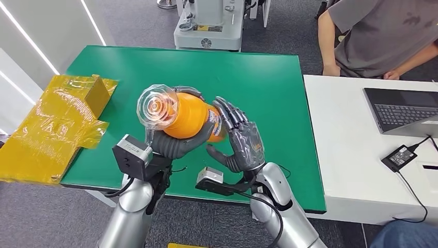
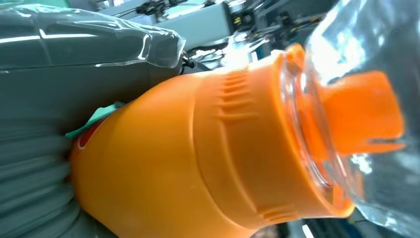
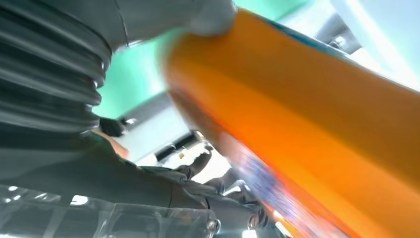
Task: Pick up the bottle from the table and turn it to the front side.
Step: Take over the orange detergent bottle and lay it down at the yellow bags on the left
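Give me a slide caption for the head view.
Left hand holds the orange bottle above the green table, clear cap toward the camera, right hand alongside it.

There is one orange bottle point(image 1: 192, 118) with one clear cap point(image 1: 156, 106) on it. Two robot hands show: the left hand point(image 1: 173, 142) and the right hand point(image 1: 241, 140), one on each of two silver arms. There is one green table point(image 1: 258, 77) and one white table point(image 1: 351, 155) beside it. One yellow wrapped box point(image 1: 49, 126) lies at the green table's left edge. On the white table there is one laptop point(image 1: 405, 109) and one black power adapter point(image 1: 399, 156). One person point(image 1: 382, 36) sits at the far right, and one grey machine point(image 1: 209, 26) stands beyond the green table.
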Motion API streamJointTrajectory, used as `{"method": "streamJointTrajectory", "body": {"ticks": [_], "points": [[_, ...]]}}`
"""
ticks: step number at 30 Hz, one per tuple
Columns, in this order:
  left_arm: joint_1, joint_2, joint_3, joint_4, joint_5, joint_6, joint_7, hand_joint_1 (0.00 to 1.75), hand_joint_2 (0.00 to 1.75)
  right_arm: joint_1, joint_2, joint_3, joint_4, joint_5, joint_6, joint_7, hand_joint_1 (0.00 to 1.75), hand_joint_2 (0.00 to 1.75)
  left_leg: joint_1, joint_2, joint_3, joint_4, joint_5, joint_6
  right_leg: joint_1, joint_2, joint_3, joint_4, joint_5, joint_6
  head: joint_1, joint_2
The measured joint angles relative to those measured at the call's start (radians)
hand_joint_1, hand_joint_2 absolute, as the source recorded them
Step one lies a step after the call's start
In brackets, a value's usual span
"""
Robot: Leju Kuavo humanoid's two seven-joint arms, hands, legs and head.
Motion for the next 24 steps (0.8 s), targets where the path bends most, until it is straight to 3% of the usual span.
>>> {"method": "streamJointTrajectory", "body": {"ticks": [7, 16, 24], "points": [[-0.001, -0.002, 0.0, -0.023, -0.004, 0.013, 0.002, 1.75, 1.75, 0.088, 0.003, -0.048, -0.096, -0.167, -0.047, -0.052, 0.0, 1.75, 0.0, 0.0, 0.0, 0.0, 0.0, 0.0, 0.0, 0.0, 0.0, 0.0, 0.0, 0.0, 0.0, 0.0], [-0.001, -0.001, 0.0, -0.023, 0.014, 0.057, -0.011, 1.75, 1.75, 0.19, 0.015, -0.089, -0.328, -0.587, -0.053, -0.194, 0.0, 1.75, 0.0, 0.0, 0.0, 0.0, 0.0, 0.0, 0.0, 0.0, 0.0, 0.0, 0.0, 0.0, 0.0, 0.0], [0.004, 0.01, 0.001, -0.02, 0.023, 0.114, -0.025, 1.75, 1.75, 0.263, 0.016, -0.081, -0.637, -0.921, -0.137, -0.222, 0.0, 1.75, 0.0, 0.0, -0.001, 0.0, 0.0, 0.0, 0.0, 0.0, 0.0, 0.0, 0.0, 0.0, 0.0, 0.0]]}}
